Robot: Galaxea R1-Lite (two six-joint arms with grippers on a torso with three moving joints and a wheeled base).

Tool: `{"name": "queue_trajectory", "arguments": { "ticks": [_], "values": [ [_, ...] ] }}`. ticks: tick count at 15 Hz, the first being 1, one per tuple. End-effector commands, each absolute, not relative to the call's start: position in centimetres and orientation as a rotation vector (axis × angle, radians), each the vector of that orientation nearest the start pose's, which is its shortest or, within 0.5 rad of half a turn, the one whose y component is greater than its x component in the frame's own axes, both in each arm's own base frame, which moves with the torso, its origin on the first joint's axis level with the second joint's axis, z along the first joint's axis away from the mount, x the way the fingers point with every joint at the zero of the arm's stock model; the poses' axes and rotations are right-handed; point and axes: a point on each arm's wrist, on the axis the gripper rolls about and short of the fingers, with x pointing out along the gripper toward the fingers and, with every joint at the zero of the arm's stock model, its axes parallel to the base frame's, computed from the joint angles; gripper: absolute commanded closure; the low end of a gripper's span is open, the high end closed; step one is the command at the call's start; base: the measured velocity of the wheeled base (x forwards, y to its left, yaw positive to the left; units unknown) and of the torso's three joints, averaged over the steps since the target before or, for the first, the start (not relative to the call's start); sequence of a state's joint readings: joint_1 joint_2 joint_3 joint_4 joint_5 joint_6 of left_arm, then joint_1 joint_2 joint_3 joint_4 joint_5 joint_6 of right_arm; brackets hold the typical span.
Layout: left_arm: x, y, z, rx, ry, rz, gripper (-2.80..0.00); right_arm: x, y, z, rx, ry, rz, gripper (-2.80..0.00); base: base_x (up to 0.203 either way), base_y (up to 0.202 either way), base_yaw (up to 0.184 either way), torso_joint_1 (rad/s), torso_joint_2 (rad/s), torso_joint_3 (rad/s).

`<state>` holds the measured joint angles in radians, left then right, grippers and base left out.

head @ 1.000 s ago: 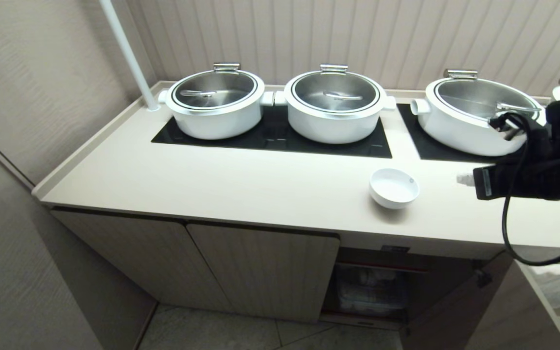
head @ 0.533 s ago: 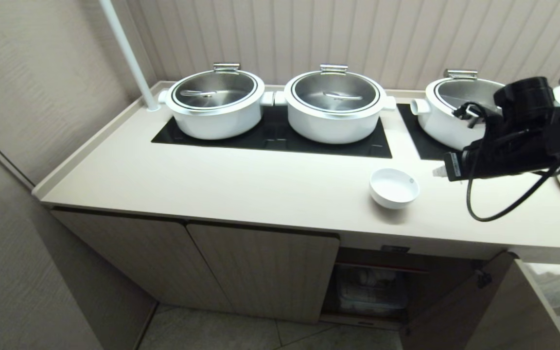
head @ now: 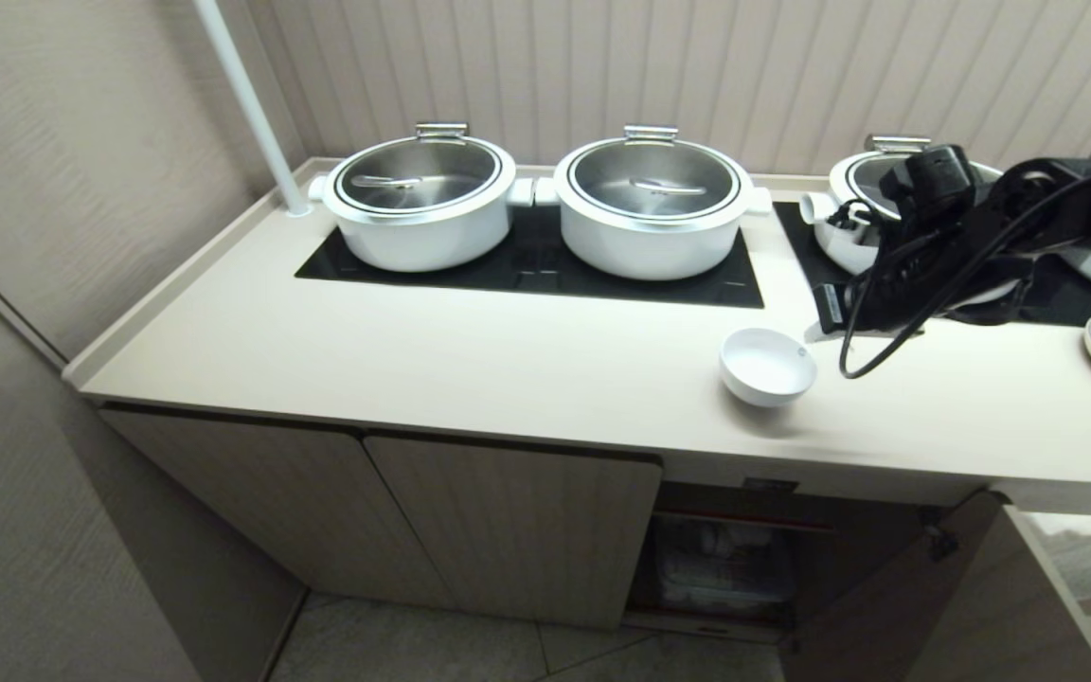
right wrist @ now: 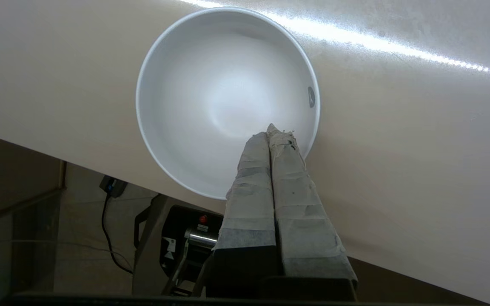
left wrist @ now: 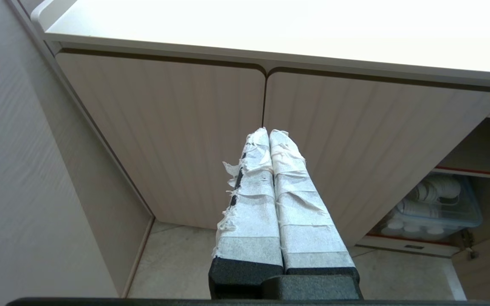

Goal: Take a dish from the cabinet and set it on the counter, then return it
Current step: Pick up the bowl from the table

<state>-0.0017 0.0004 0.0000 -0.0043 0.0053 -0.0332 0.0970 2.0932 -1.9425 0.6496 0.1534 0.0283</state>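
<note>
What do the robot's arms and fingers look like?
The right arm is black and chunky, with a loose black cable looping off it and a small white label near the wrist. Both grippers have two long flat fingers wrapped in crinkly white tape, fraying at the edges, on black bases: left fingers, right fingers.

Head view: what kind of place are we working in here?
Probably a buffet or catering serving station: lidded white pots on black glass hob panels set into a cream counter, with crockery stored in the cabinet below.
</note>
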Motion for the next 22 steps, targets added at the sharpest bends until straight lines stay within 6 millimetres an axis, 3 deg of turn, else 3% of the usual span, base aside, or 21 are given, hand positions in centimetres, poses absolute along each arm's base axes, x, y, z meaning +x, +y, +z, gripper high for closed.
{"name": "queue_trajectory", "arguments": {
  "ticks": [1,9,10,22],
  "values": [
    [-2.28,0.02,7.6,-0.034,-0.005,0.005,0.0,40.97,4.31,22.31,0.048,0.844,0.219,0.0,0.0,0.0,0.0,0.0,0.0,0.0],
    [-2.28,0.02,7.6,-0.034,-0.005,0.005,0.0,40.8,4.16,22.06,0.048,0.873,0.216,0.0,0.0,0.0,0.0,0.0,0.0,0.0],
    [-2.28,0.02,7.6,-0.034,-0.005,0.004,0.0,40.68,4.16,22.17,0.049,0.876,0.216,-2.8,0.0,0.0,0.0,0.0,0.0,0.0],
    [-2.28,0.02,7.6,-0.034,-0.005,0.005,0.0,41.12,4.06,21.99,0.022,0.852,0.164,-2.8,0.0,0.0,0.0,0.0,0.0,0.0]
  ]
}}
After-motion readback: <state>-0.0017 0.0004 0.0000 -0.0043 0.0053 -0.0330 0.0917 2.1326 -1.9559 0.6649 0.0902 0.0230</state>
